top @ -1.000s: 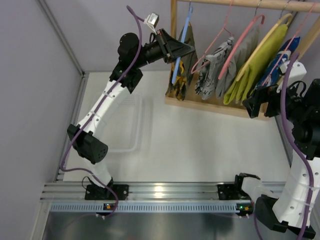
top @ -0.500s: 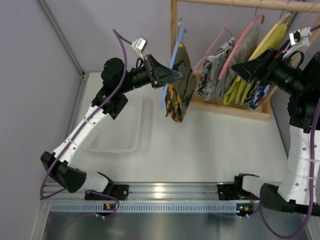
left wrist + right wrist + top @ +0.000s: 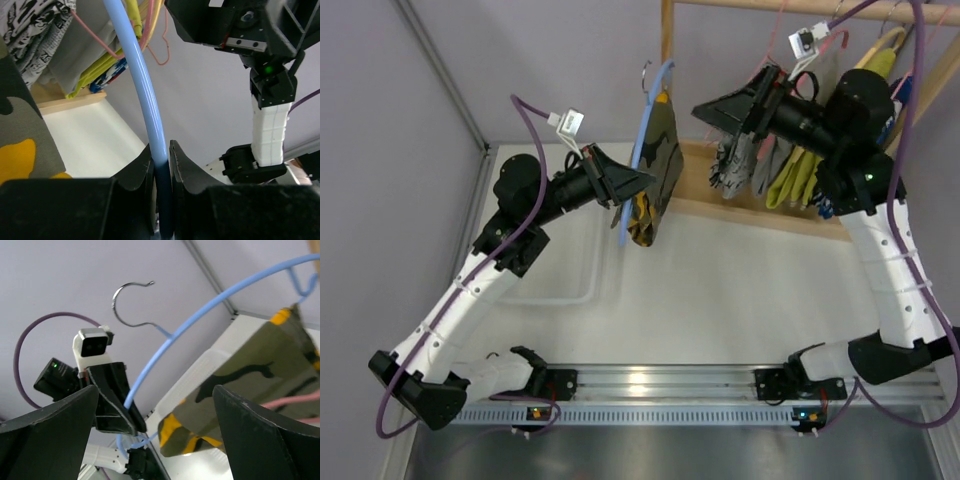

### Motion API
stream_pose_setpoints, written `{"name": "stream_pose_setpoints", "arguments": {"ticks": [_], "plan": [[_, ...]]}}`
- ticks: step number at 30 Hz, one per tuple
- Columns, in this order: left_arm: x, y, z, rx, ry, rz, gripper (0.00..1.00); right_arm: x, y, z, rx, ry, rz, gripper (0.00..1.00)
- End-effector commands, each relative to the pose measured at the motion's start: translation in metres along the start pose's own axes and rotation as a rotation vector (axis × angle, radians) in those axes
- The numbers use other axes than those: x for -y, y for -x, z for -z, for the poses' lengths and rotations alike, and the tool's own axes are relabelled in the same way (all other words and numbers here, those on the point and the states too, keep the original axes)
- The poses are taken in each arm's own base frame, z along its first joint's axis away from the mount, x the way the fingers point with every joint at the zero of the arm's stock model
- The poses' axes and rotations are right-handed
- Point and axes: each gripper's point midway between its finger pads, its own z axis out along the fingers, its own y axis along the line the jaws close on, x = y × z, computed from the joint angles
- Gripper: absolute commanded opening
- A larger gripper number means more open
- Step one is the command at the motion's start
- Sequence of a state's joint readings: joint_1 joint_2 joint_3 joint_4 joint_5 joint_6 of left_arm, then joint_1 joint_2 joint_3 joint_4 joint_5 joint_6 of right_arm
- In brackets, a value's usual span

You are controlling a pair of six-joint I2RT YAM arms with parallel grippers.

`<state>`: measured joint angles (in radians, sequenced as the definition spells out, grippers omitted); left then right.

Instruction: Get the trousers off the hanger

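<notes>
The light blue hanger (image 3: pixel 642 140) hangs in the air off the rail, left of the wooden rack. The olive and brown camouflage trousers (image 3: pixel 656 170) with yellow patches are draped over it. My left gripper (image 3: pixel 645 180) is shut on the hanger's blue arm (image 3: pixel 145 95), just left of the trousers (image 3: pixel 20 130). My right gripper (image 3: pixel 705 112) is open, to the right of the trousers and apart from them. In the right wrist view the hanger (image 3: pixel 200 315) and the trousers (image 3: pixel 245 385) lie between its spread fingers (image 3: pixel 260 435).
The wooden rack (image 3: pixel 760 215) at the back right carries pink hangers (image 3: pixel 770 60), a black-and-white garment (image 3: pixel 740 150) and a lime-green garment (image 3: pixel 795 175). A clear shallow tray (image 3: pixel 565 260) lies on the white table under my left arm. Walls enclose the left side.
My left gripper has carried the hanger with the trousers off the rail, leftward and nearer. My right arm has swung left from the rack's right end toward the trousers.
</notes>
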<state>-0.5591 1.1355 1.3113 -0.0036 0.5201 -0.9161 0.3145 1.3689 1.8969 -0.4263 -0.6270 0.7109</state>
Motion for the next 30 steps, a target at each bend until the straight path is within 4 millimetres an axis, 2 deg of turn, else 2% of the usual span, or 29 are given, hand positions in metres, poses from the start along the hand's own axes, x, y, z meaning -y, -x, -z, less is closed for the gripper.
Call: {"name": "stream_pose_setpoints", "arguments": {"ticks": [1,5,8,10,16,22,23,26,30], "plan": [[0.077,0.067,0.03,0.295,-0.175,-0.373,0.0,-0.04,0.003,-0.022,0.083,0.142,0.018,0.99],[0.072,0.072,0.032,0.312,-0.154,-0.367,0.0,-0.06,-0.032,-0.054,0.0,0.205,-0.039,0.99],[0.078,0.079,0.037,0.337,-0.159,-0.357,0.0,-0.064,-0.046,-0.066,-0.031,0.217,-0.057,0.97],[0.085,0.08,0.041,0.341,-0.179,-0.357,0.0,-0.073,-0.054,-0.069,-0.047,0.231,-0.069,0.97],[0.1,0.07,0.048,0.295,-0.246,-0.295,0.0,-0.076,-0.067,-0.076,-0.069,0.221,-0.078,0.97],[0.124,0.059,0.067,0.268,-0.321,-0.32,0.0,-0.097,-0.076,-0.042,-0.072,0.258,0.007,0.99],[0.123,0.055,0.068,0.253,-0.322,-0.318,0.0,-0.098,-0.076,-0.033,-0.071,0.254,0.019,0.99],[0.119,0.051,0.073,0.249,-0.305,-0.303,0.0,-0.09,-0.082,-0.023,-0.075,0.219,0.059,0.99],[0.106,0.059,0.079,0.289,-0.259,-0.266,0.0,-0.083,-0.092,-0.023,-0.093,0.207,0.045,0.99]]}}
